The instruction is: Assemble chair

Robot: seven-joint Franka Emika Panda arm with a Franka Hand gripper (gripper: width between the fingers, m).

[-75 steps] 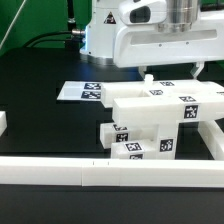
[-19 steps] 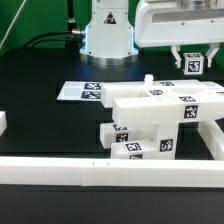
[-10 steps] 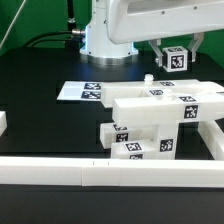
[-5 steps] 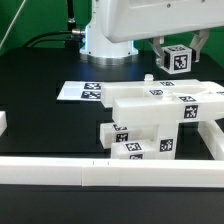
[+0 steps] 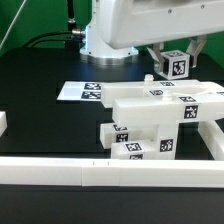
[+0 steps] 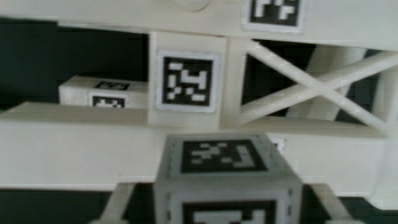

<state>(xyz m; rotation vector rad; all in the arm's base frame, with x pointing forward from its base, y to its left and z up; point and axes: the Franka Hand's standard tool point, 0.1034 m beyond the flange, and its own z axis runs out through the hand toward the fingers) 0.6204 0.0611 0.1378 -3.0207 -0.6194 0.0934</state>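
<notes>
Black tabletop (image 5: 40, 120) carries the part-built white blocky plastic chair frame (image 5: 160, 115), centre right of the exterior view. Jaws clamp a white tagged cube just above it, upper right. Cube not yet seated; fitting probably remains.

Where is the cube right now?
The cube hangs at the exterior view's upper right, clamped between the fingers, just above the partly built chair.

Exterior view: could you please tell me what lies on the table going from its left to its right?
From the left: short white rail piece → marker board → partly assembled chair. The cube in the gripper hangs over the chair, so I leave it out.
</notes>
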